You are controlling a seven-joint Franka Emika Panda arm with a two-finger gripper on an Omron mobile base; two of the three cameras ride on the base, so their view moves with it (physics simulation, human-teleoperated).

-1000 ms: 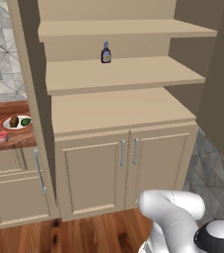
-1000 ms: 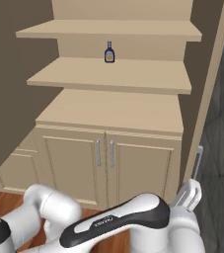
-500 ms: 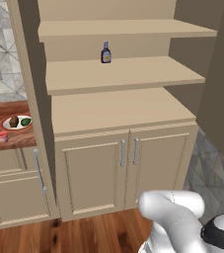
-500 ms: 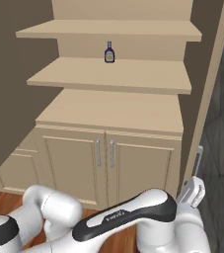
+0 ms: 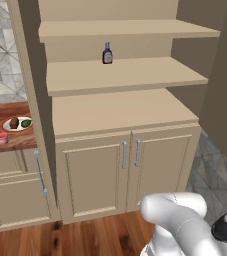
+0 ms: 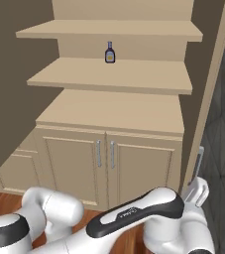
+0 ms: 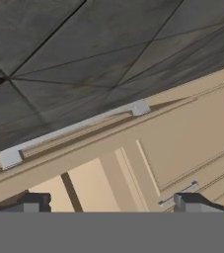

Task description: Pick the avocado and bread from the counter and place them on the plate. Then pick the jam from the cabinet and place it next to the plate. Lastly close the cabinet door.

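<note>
Tool (image 7: 111, 202): jaws wide apart, nothing held, facing the door (image 7: 182, 133) handle (image 7: 74, 129). Plate (image 5: 16, 127) on the table (image 5: 10, 142) carries bread (image 5: 14, 122) and avocado (image 5: 26, 123); jam (image 5: 2, 138) just beside it. Bottle (image 5: 107, 53) on the shelf (image 5: 125, 75).

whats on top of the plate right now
On the plate sit the brown bread and the green avocado, side by side. What part of the plate lies under them is covered.
</note>
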